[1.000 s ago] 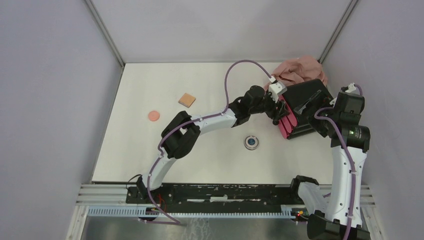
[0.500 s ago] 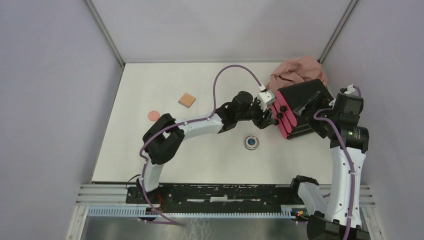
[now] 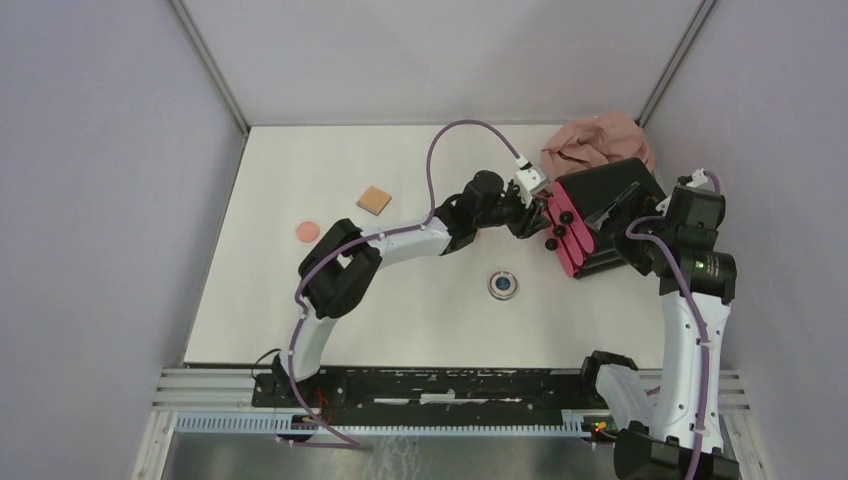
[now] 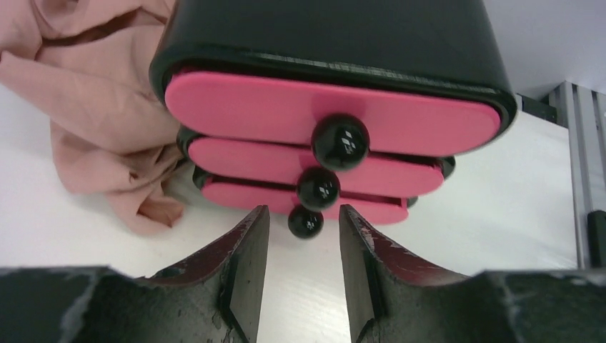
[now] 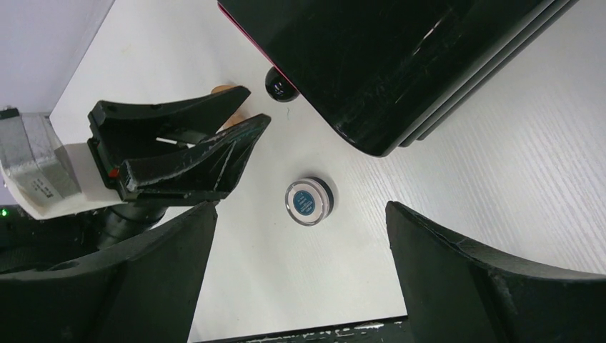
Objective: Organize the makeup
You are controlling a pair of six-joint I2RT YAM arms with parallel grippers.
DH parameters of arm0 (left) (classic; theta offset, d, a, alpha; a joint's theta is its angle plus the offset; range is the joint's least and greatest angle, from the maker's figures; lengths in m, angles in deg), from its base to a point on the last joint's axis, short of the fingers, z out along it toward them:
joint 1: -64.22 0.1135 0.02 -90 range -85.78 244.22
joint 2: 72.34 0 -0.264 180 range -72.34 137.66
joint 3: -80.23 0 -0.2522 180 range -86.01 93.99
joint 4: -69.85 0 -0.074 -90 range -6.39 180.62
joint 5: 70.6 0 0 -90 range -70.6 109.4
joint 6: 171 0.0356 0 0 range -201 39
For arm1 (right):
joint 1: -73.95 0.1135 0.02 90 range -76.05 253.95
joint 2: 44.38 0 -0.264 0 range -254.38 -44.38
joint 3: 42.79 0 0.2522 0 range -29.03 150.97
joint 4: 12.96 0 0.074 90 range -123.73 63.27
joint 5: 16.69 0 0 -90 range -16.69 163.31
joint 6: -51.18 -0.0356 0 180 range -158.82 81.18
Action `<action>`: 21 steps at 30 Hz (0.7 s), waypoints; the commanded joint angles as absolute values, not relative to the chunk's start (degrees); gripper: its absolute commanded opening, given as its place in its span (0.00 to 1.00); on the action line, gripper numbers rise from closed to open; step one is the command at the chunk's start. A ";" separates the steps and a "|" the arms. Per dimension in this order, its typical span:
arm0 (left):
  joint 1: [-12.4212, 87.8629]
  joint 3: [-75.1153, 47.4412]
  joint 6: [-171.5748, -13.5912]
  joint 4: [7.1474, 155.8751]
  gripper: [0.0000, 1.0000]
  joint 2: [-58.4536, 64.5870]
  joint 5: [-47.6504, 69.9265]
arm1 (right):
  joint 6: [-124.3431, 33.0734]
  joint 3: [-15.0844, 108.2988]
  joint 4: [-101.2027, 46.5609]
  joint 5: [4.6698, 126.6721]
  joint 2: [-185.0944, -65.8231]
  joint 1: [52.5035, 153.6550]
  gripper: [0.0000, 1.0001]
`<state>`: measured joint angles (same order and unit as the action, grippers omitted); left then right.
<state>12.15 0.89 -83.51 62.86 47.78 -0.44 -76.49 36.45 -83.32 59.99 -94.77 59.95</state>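
White worktop (image 3: 420, 310), walls on three sides.
Left arm (image 3: 400, 245) reaches across it toward the far right. Right arm (image 3: 690, 300) stands at the right edge, wrist bent in over the box.
Pinkish cloth (image 3: 595, 140) is bunched in the far right corner, lying against the box.
Black box (image 3: 605, 190) sits just in front of the cloth. Its three magenta drawer fronts (image 4: 329, 114) are stacked and face the left arm. They look pushed in, but I can't tell if fully.
Right fingers (image 5: 164, 271): spread wide, nothing between them, hanging above the worktop by the box's near corner. The compact shows on the worktop through the gap.
Left fingers (image 4: 246, 264): narrow gap, holding nothing. Tips are well above the worktop, right in front of the drawer fronts. The lowest knob sits just ahead of them, centred on the gap, with worktop showing on both sides of it, so no contact.
Makeup in view, all loose on the worktop:
- tan square pad (image 3: 374, 199): far left of centre, well apart from the box
- silver compact (image 3: 504, 285): centre, nearer the box than the arm bases, lid up, close to the box's near left corner
- salmon puff (image 3: 307, 231): near the left wall, just this side of the pad, not touching it

Black knobs (image 4: 340, 141): three, one per drawer, in a line down the fronts.
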 commanded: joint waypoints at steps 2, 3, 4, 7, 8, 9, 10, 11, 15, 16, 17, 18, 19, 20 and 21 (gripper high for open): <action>12.01 11.25 -83.98 60.34 0.46 53.57 -2.32 | -77.02 36.59 -80.35 58.63 -95.29 59.79 0.95; 11.99 12.52 -84.48 60.01 0.45 54.36 -1.83 | -77.05 36.69 -80.34 58.40 -95.35 59.72 0.95; 11.91 13.12 -84.79 59.68 0.45 54.92 -1.29 | -77.09 36.73 -80.38 58.43 -95.35 59.74 0.95; 12.01 14.61 -85.40 59.52 0.44 56.44 1.31 | -76.88 37.12 -80.73 58.78 -95.19 59.77 0.95; 11.96 15.13 -85.66 59.53 0.44 56.90 1.76 | -76.82 37.06 -80.70 58.81 -95.26 59.73 0.95; 11.98 15.61 -85.90 59.53 0.44 57.28 2.15 | -76.83 37.09 -80.68 58.74 -95.30 59.77 0.95; 11.99 16.09 -86.33 59.47 0.44 57.66 2.25 | -76.91 37.07 -80.56 58.60 -95.39 59.75 0.95; 11.96 16.43 -86.69 59.38 0.44 57.99 2.22 | -76.96 37.06 -80.45 58.43 -95.43 59.72 0.95; 11.99 16.20 -86.45 60.94 0.44 57.30 1.32 | -76.88 37.23 -80.63 58.58 -95.36 59.80 0.95; 12.01 15.19 -85.78 61.42 0.44 56.33 1.67 | -76.80 37.16 -80.75 58.69 -95.28 59.77 0.95; 11.95 13.39 -85.04 61.54 0.46 55.05 2.59 | -76.79 37.16 -80.84 58.76 -95.15 59.78 0.95; 11.99 11.12 -84.38 61.21 0.48 53.32 3.97 | -76.72 36.98 -80.82 58.80 -95.10 59.75 0.95; 12.03 8.52 -83.95 60.25 0.50 51.56 5.67 | -76.76 36.78 -80.72 58.81 -95.09 59.73 0.95; 12.09 5.60 -83.83 59.00 0.52 49.51 6.69 | -76.85 36.45 -80.51 58.79 -95.01 59.78 0.95; 12.11 3.16 -83.70 57.76 0.54 47.80 6.97 | -76.99 36.24 -80.33 58.70 -95.00 59.80 0.95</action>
